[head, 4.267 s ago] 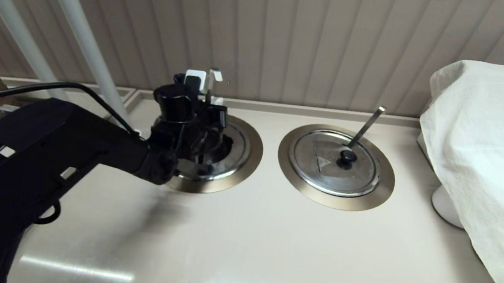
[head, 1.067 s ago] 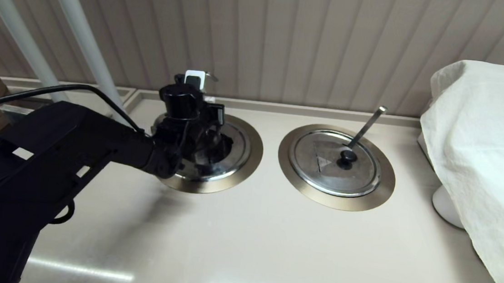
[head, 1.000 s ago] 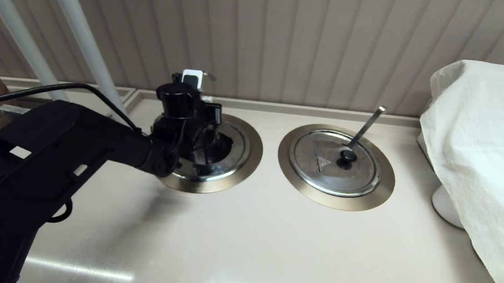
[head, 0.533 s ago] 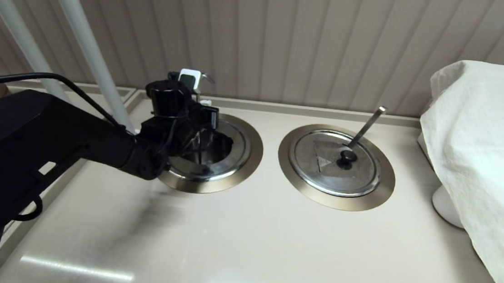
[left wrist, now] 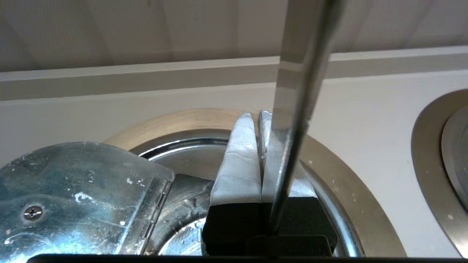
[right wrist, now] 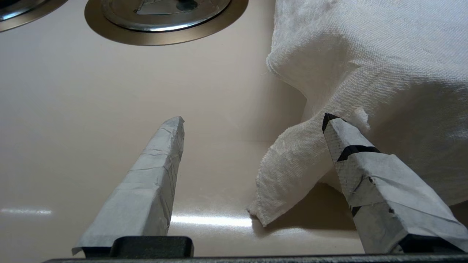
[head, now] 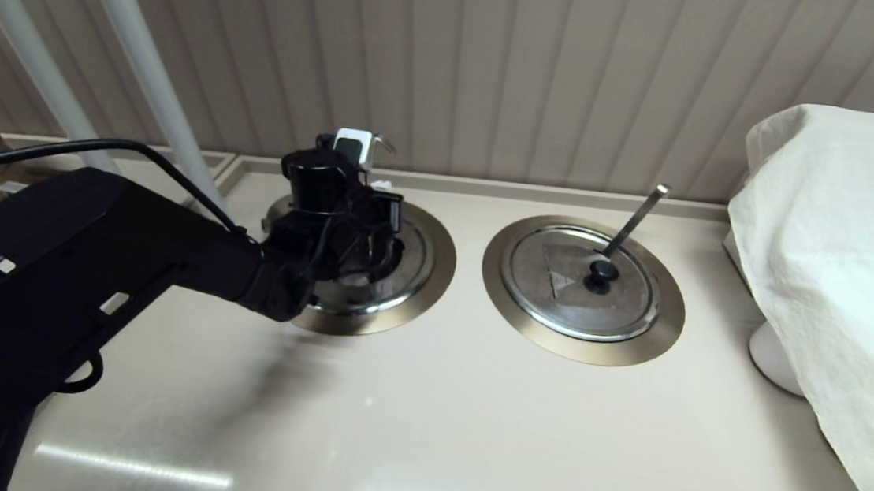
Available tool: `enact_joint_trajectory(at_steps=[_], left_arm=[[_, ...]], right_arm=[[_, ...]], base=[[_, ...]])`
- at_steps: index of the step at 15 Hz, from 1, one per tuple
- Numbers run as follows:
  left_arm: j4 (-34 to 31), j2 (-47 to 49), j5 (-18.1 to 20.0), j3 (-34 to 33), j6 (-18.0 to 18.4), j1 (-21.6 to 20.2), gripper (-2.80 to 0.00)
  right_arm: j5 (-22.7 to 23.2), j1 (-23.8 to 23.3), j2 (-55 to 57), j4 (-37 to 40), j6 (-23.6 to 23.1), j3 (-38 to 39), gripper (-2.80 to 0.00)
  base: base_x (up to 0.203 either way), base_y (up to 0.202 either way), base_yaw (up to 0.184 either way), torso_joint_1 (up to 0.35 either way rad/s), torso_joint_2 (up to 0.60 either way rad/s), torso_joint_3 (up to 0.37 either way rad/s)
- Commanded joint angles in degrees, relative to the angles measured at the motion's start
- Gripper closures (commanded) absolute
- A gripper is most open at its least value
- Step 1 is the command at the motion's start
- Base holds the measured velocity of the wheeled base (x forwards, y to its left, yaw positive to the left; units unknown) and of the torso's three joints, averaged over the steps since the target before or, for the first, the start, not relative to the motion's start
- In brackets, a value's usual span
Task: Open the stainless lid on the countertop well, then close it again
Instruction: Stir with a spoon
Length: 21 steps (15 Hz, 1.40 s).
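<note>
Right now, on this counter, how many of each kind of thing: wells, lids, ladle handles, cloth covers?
Wells with brushed rim rings: 2, the countertop well under the left gripper and its twin.
Lids: 2, the stainless lid with its hinged half raised, and the twin lid.
Ladle handles: 2, hook-tipped and straight.
White cloth covers: 1.
Total: 7.
</note>
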<state>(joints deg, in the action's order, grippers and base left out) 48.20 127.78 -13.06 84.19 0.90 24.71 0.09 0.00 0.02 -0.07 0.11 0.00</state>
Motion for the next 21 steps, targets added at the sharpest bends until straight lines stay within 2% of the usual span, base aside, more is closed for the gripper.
enact_joint_trajectory(at_steps=[1, 5, 9, 13, 15, 21], left_arm=[[0.19, 2.08, -0.19, 2.65, -1.77, 0.08, 0.00], [-0.06, 3.52, -0.95, 5.29, -2.46, -0.95, 0.00], [-1.27, 3.02, -1.09, 5.32, -0.69, -3.93, 0.00], [-1.26, 0.01, -0.40, 0.65, 2.35, -5.10, 0.00], [-1.36, -0.36, 0.13, -0.72, 2.53, -4.19, 0.00], [-0.23, 3.05, -0.42, 2.30, 2.09, -2.21, 0.00]], right_arm=[[0.00, 0.00, -0.02, -0.01, 0.01, 0.00, -2.80], [0.01, 0.00, -0.02, -0.01, 0.07, 0.00, -2.80], [0.00, 0.00, -0.02, -0.01, 0.02, 0.00, -2.80], [0.00, 0.00, -0.02, -0.01, 0.07, 0.00, -2.80], [0.00, 0.00, -0.02, -0.01, -0.02, 0.00, -2.80], [0.00, 0.00, -0.02, -0.01, 0.06, 0.00, -2.80]], base=[[0.000, 0.000, 0.000, 0.000, 0.00, 0.000], [0.000, 0.000, 0.000, 0.000, 0.00, 0.000], [0.000, 0.000, 0.000, 0.000, 0.00, 0.000], [0.000, 0.000, 0.000, 0.000, 0.00, 0.000], [0.000, 0.000, 0.000, 0.000, 0.00, 0.000], [0.000, 0.000, 0.000, 0.000, 0.00, 0.000]])
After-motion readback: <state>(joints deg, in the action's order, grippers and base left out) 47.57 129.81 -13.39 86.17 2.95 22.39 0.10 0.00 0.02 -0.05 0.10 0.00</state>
